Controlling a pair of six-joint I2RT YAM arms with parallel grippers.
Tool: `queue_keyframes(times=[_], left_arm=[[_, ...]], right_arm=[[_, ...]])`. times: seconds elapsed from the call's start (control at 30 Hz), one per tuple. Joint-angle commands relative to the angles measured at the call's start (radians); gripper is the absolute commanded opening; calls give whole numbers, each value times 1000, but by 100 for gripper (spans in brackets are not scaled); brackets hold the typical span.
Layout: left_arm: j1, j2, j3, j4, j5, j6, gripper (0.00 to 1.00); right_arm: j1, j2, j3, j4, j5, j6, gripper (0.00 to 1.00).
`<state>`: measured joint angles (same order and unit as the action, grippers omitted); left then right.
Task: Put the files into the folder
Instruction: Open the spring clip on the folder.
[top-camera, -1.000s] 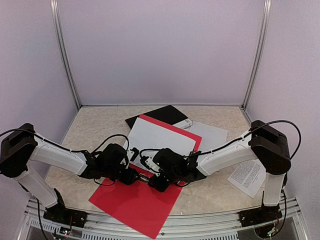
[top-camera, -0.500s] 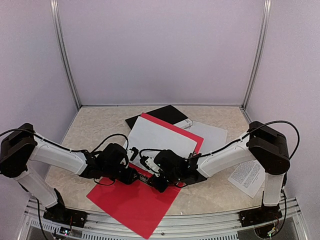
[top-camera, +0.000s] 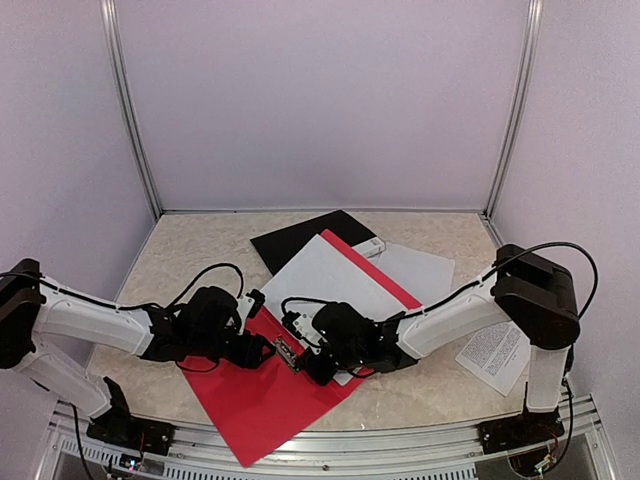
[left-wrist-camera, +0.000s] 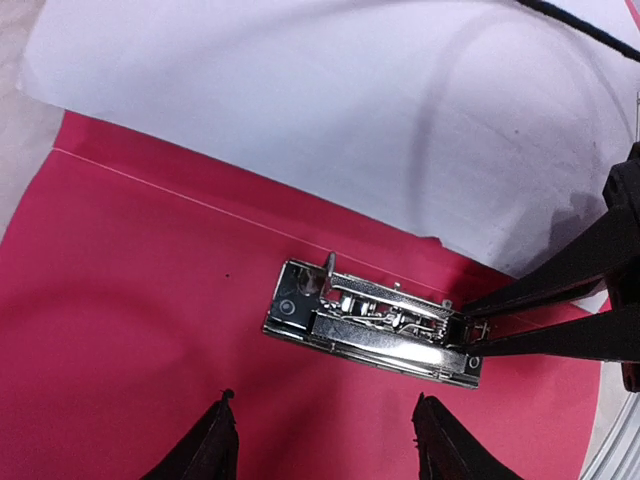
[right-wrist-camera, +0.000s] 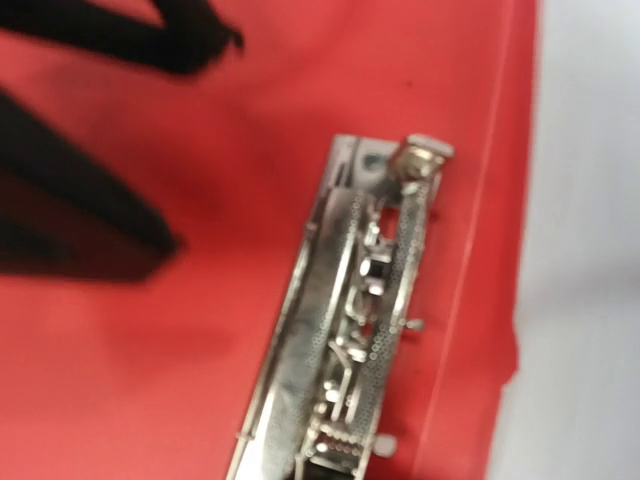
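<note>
Presently, item by item.

- Folder (top-camera: 270, 400): red, lying open and flat on the table (top-camera: 190, 260).
- Metal clip (left-wrist-camera: 375, 325): silver, fixed to the folder's inner face beside the fold.
- Left claw (left-wrist-camera: 323, 420): fingers spread wide with bare red card between them. It holds nothing and sits just short of the clip.
- Right claw (left-wrist-camera: 468, 330): drawn narrow, tips pinching one end of the clip. My right wrist view is blurred, so I judge this from the left wrist view.
- Large blank sheet (top-camera: 320, 280): lies on the folder's far half, its near edge just beyond the clip.
- Second blank sheet (top-camera: 420, 270): on the table to the right of the folder.
- Printed sheet (top-camera: 495, 350): on the table by my right arm, well apart from the folder.
- Black cover (top-camera: 300, 240): flat behind the folder, partly under it.
</note>
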<state>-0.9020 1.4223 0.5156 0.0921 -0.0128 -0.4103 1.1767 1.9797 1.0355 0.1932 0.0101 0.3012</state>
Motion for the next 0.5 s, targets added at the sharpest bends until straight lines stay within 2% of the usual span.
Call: queue_keyframes(times=[0.0,0.2,0.4,0.47], left_arm=[[12,-87,-36,68,-61,66,58],[67,-92,-19,128,-17,136,55],[69,-31,-10,143,7,159,50],[68,-17,-19,166,53,173,47]], right_arm=[[2,26,-50,-92,-1,-5,7],[-2,22,-66,-72,-7,-8,5],[-20,-4,-90,-79,-7,-37,0],[-31,-18,-107,-75,-41,-54,0]])
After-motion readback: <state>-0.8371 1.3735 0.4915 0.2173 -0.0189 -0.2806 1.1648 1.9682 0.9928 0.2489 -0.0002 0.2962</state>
